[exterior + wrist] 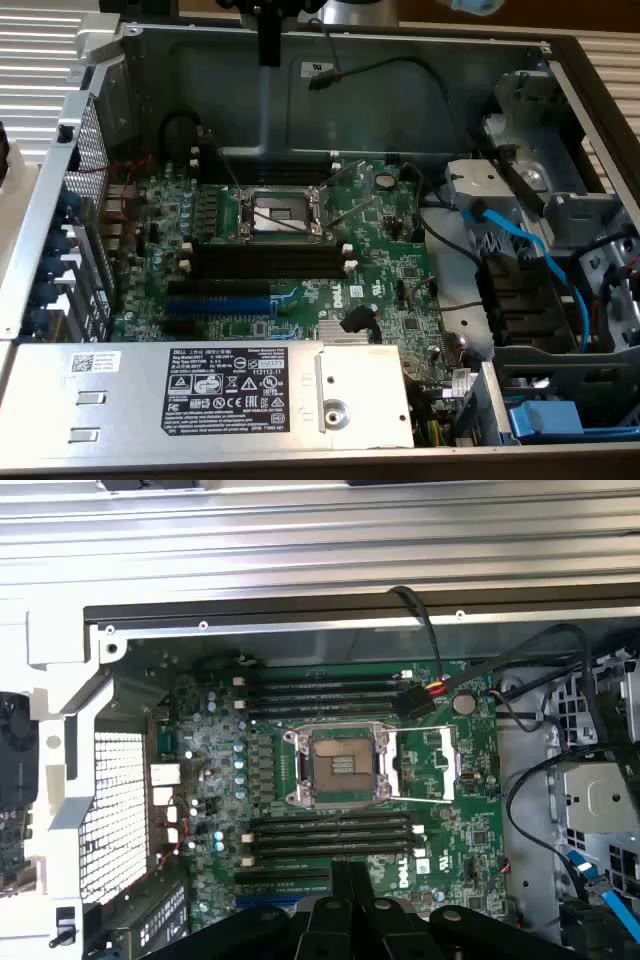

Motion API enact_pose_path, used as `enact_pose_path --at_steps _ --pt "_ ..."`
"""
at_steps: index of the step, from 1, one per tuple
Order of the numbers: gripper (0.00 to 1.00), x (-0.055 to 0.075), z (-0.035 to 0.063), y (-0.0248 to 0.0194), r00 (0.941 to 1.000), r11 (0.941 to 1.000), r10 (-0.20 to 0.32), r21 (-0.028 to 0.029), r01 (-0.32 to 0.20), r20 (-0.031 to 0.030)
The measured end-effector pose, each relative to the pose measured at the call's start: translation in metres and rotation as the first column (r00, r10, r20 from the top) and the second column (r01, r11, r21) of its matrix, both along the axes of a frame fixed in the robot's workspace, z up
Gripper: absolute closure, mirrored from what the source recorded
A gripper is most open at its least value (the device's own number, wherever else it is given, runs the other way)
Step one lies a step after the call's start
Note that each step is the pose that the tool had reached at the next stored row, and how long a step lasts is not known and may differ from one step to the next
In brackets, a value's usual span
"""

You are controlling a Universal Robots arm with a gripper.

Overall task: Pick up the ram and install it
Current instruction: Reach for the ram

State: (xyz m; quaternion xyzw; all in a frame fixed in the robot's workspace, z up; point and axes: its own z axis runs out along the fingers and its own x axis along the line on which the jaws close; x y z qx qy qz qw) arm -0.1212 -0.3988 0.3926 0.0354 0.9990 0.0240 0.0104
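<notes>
Gripper [269, 57], top beyond frame edge

We see the gripper's closed fingers as a dark narrow stick hanging upright, clear of the motherboard [385, 285], its upper end cut off by the frame edge. In the wrist view no ram shows between the closed fingers of the gripper [352, 908], raised over the black memory slots [330, 832] beside the CPU socket [335, 765]. We cannot make out the ram's chips or label.
</notes>
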Motion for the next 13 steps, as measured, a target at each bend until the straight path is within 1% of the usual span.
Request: enact_pose_path --at_steps 13 --pt "0.89 -0.0001 0.0002 0.0 1.0 1.0 0.0 0.0 0.0 -0.0006"
